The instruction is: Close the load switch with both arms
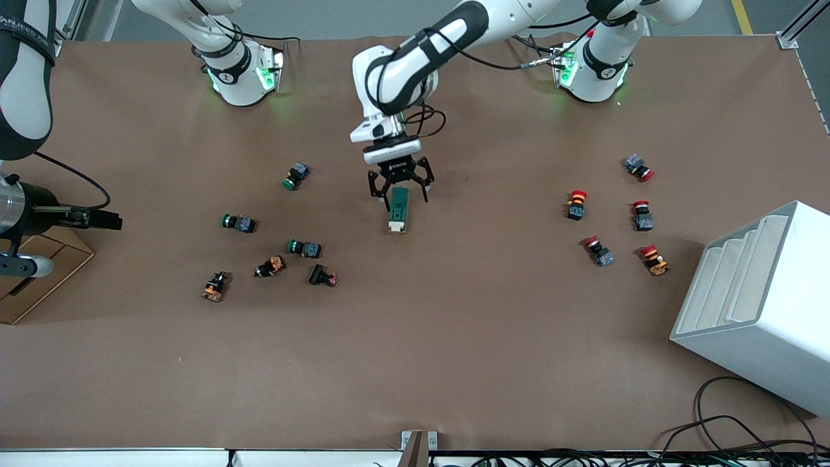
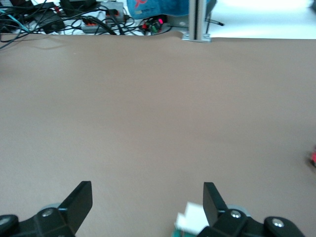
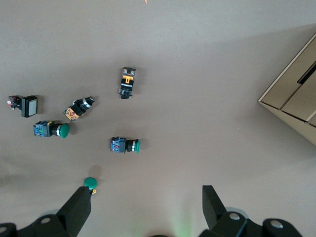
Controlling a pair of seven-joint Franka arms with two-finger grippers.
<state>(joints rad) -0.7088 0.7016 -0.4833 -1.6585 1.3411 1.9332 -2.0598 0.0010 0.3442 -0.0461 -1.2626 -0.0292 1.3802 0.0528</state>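
Two Franka arms are working at a brown table point(image 1: 454, 363), and only one is reaching the load switch point(image 1: 398, 209), which is lying mid-table between a cluster of green push buttons point(image 1: 272, 250) and a cluster of red push buttons point(image 1: 616, 220). Its long axis is running from the robot bases toward the front camera, with the whitish lever end nearer that camera. The left gripper point(image 1: 400, 187) is hanging right over the switch's dark-green end, its fingers spread wide on either side of the block and gripping nothing; contact is hard to judge from above. The left wrist view is catching just a pale corner of the switch point(image 2: 190, 222) beside one finger point(image 2: 213, 200), suggesting the block is sitting off-centre in the gap. The right gripper point(image 3: 145, 210) is waiting well away from the switch, off to one side of the green buttons, jaws likewise wide and empty. The front and right wrist views are showing the cardboard box point(image 3: 296, 103); only the front view is showing the white rack point(image 1: 752, 305).
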